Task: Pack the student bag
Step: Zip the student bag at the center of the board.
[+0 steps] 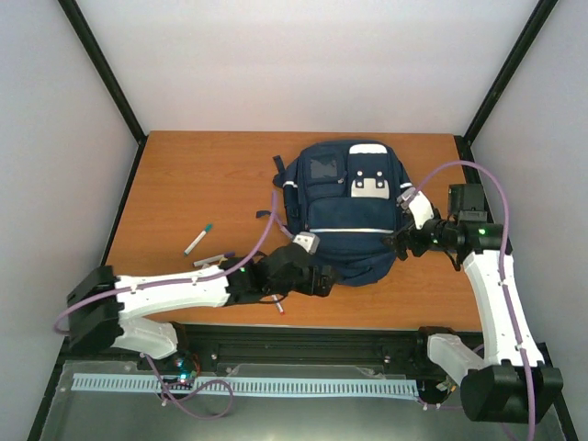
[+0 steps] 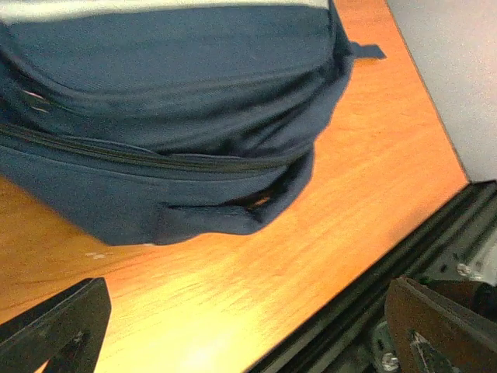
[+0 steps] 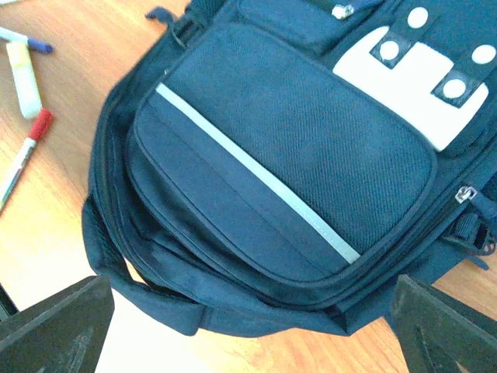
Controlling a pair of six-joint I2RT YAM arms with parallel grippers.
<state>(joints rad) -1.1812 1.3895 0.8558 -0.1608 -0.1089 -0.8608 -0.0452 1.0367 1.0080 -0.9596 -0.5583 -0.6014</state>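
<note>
The student bag [image 1: 344, 216] lay flat, front up, toward the back right of the wooden table [image 1: 184, 175]. Its white patch [image 3: 411, 74] carried round studs, and no lettering could be made out. The left gripper [image 1: 322, 278] stood with jaws wide apart at the bag's near edge, holding nothing. The right gripper [image 1: 401, 243] was likewise spread and empty at the bag's right side. A green-capped marker [image 1: 197, 239] lay well to the left, with a red-capped marker [image 3: 23, 155] and a yellow highlighter [image 3: 23, 78] nearer the bag.
</note>
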